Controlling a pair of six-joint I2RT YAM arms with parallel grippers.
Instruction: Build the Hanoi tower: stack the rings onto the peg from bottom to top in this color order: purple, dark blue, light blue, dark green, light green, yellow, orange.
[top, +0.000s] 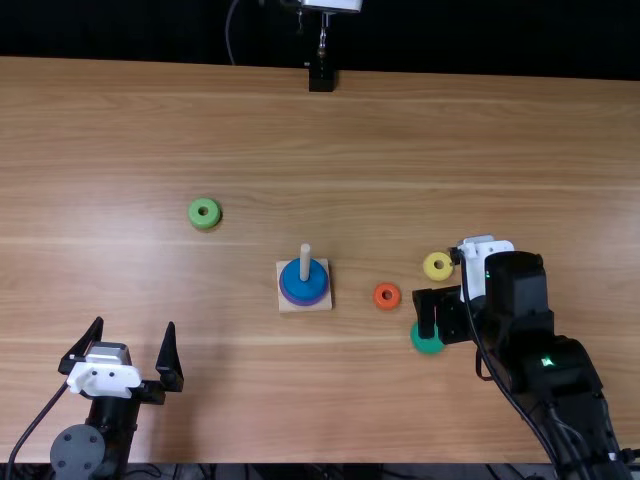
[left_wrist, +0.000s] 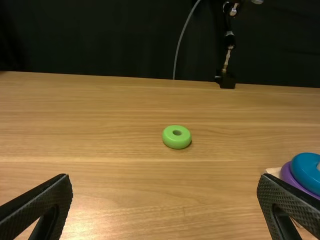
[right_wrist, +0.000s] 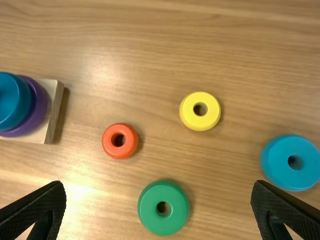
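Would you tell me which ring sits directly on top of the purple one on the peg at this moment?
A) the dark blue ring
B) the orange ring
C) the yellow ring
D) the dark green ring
A: the dark blue ring lies on the purple ring, whose edge shows beneath it on the peg.

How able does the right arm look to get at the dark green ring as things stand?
Most likely yes: the dark green ring lies flat with nothing on it, the right gripper hovers open over it, and the orange ring lies apart from it.
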